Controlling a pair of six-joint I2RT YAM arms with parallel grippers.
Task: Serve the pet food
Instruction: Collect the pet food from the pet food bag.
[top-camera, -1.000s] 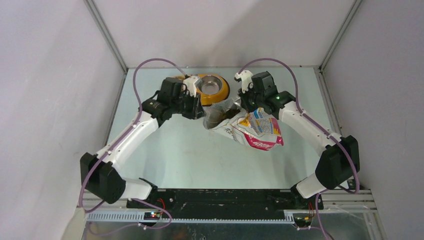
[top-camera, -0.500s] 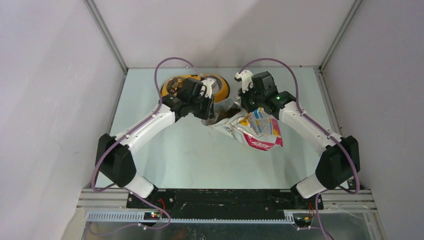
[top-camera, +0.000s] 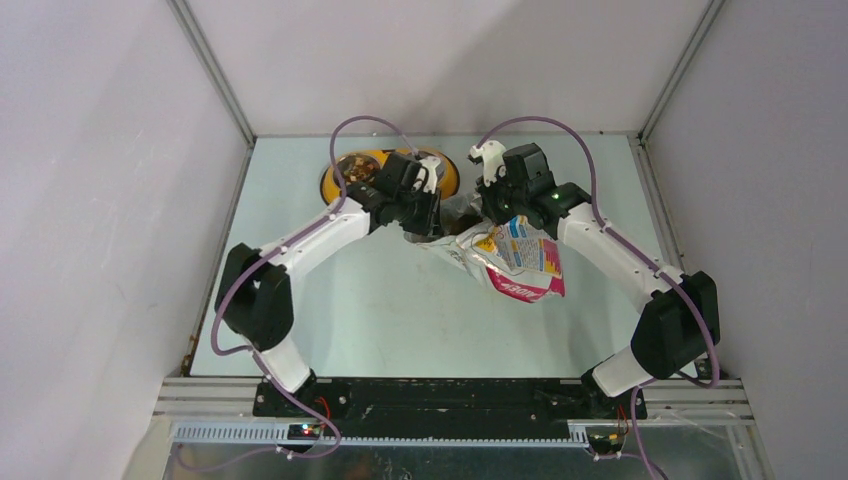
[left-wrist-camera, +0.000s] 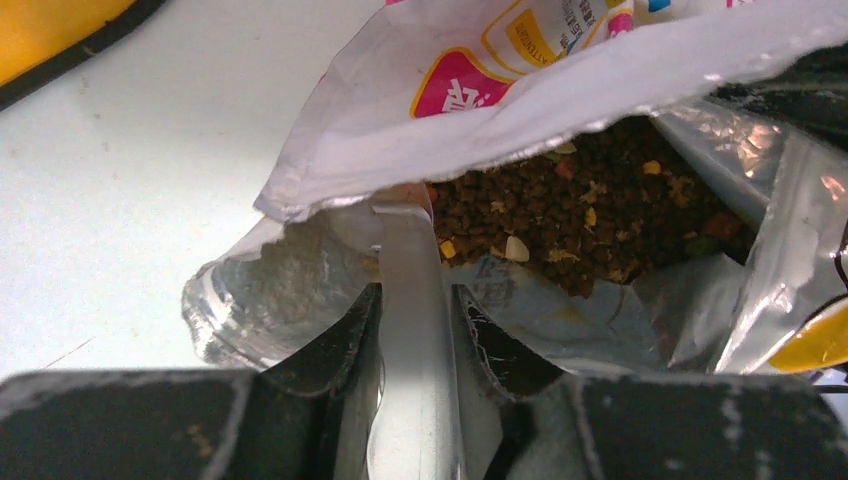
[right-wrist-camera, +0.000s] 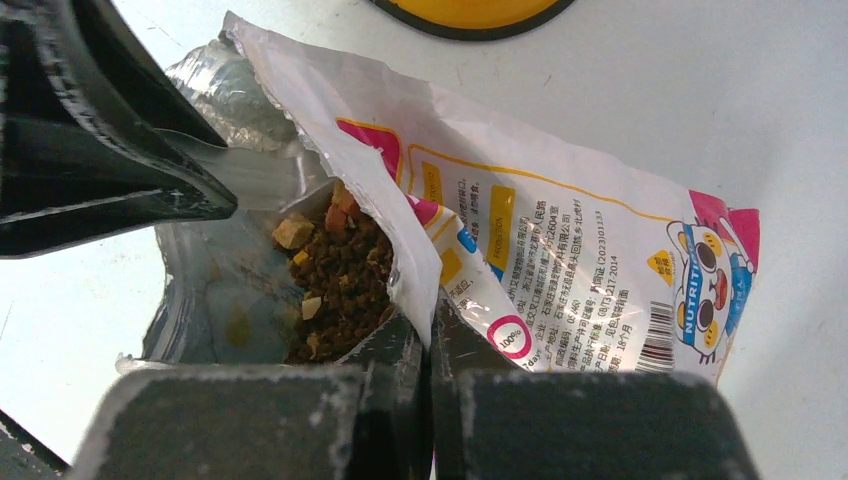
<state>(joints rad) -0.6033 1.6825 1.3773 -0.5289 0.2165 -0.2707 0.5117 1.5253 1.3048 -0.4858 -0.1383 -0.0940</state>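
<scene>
The pet food bag (top-camera: 515, 262), glossy yellow, white and pink, lies open on the table. Brown kibble (left-wrist-camera: 600, 215) shows inside its foil mouth, and also in the right wrist view (right-wrist-camera: 345, 275). My left gripper (top-camera: 425, 215) is shut on the handle of the translucent scoop (left-wrist-camera: 410, 300), whose front end reaches into the bag mouth beside the kibble. My right gripper (right-wrist-camera: 430, 330) is shut on the bag's upper edge (right-wrist-camera: 420, 270) and holds the mouth open. Its printed side (right-wrist-camera: 560, 240) faces up.
The yellow double-bowl feeder (top-camera: 345, 170) stands at the back behind the left gripper. Its left bowl holds some kibble (top-camera: 355, 165); the right bowl is hidden by the gripper. Grey walls close in the table on three sides.
My left arm has swung right, uncovering the feeder's left bowl, and its gripper has moved with the scoop to the bag mouth. The right gripper has kept its hold; the bag shifted slightly.
</scene>
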